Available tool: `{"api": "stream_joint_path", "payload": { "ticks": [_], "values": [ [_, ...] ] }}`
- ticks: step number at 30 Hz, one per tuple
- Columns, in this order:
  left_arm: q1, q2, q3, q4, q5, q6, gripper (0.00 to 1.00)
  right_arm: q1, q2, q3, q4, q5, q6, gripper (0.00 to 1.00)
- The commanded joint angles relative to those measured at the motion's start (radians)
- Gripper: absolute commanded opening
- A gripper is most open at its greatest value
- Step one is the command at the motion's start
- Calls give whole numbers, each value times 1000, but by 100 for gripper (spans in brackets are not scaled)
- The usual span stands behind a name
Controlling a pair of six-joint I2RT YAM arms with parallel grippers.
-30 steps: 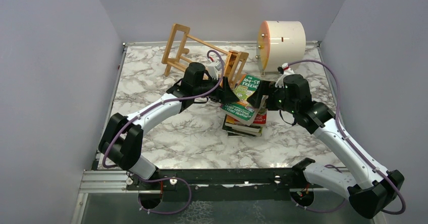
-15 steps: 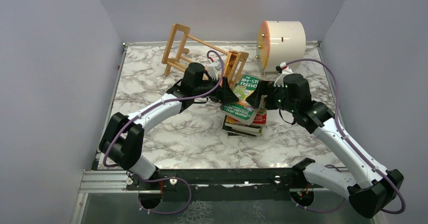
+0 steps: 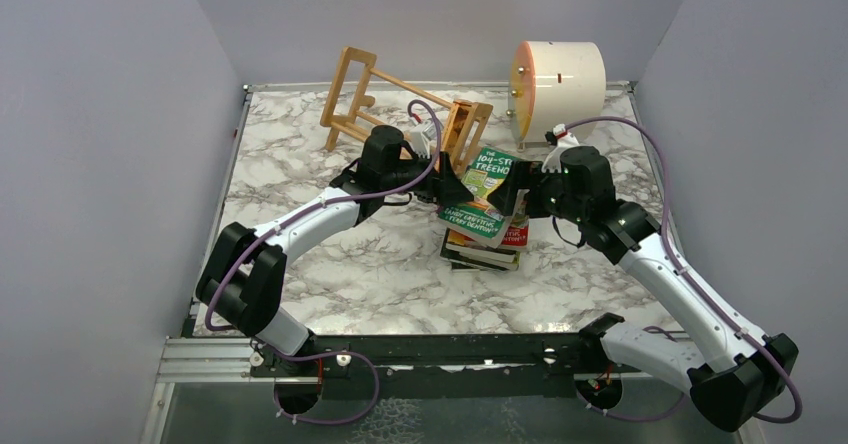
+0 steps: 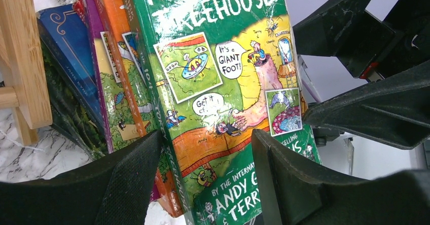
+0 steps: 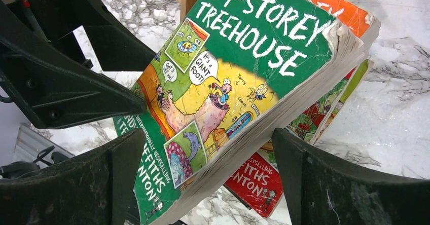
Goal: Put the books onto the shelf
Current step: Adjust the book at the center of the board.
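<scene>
Your left tool (image 3: pixel 447 186) is open at a middling width around the green Treehouse paperback (image 3: pixel 482 196). In the left wrist view one finger sits to each side of its spine edge. That book is tilted, with its 12 o'clock end raised above the stack of books (image 3: pixel 485 249) beneath it.

Your right tool (image 3: pixel 507 194) comes in from 3 o'clock with its fingers spread wide. They straddle the same green book, and the right wrist view shows a gap on the page-edge side, so it grips nothing.

The stack rests on the marble tabletop (image 3: pixel 330 264), a little toward 3 o'clock from the centre. Under the green cover you can pick out an orange book (image 4: pixel 109 37), a blue book (image 4: pixel 68 47) and a red book (image 5: pixel 256 182).

The wooden shelf (image 3: pixel 462 126) lies tipped over at 11 o'clock from the stack. Its nearer end piece is just beside the books, and no book is on it. The cream drum (image 3: pixel 558 86) stands at 1 o'clock, near the back wall.
</scene>
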Motion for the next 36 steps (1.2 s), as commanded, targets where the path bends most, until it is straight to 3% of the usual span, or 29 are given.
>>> {"api": "stream_joint_path", "payload": {
  "ticks": [1,19,36],
  "values": [
    [-50,18,22,37,87,-26,58,10,-16,-13,55,-31,4,93],
    [-128,56,55,83,61,-64,58,9,-61,-33,20,19,-4,94],
    [-128,9,81,-102,-102,25,58,9,-58,-31,-55,97,41,94]
  ]
}}
